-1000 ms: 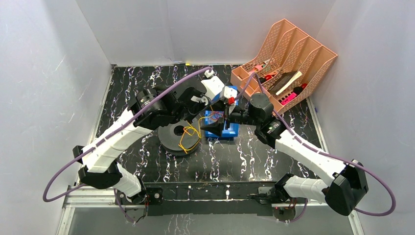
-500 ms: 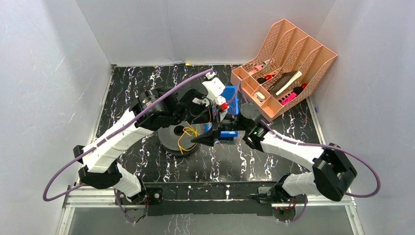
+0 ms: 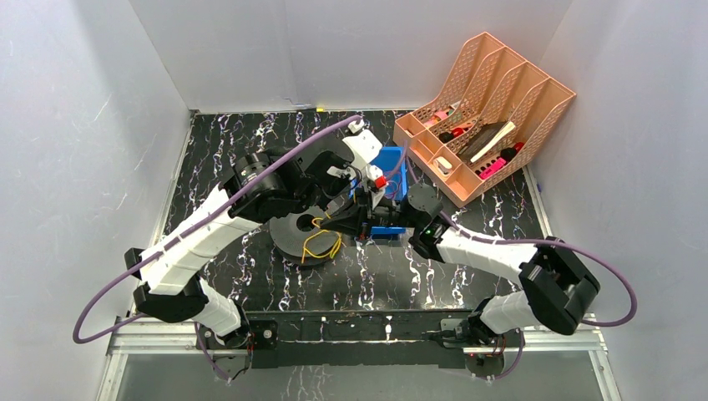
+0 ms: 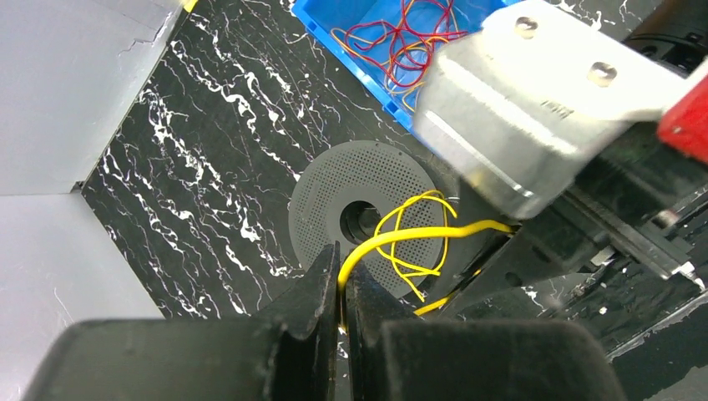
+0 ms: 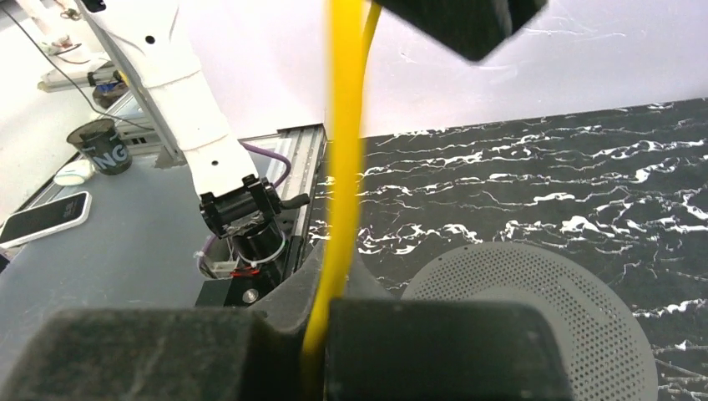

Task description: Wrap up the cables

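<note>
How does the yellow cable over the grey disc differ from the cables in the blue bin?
The yellow cable is one colour; the bin cables mix red and yellow. The yellow cable is pinched by the left gripper and right gripper; the bin cables lie loose and tangled. Both are thin wires.

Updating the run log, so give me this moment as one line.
left hand: shut on yellow cable | right hand: shut on same cable | cable loops above grey reel | more cables in blue bin
</note>
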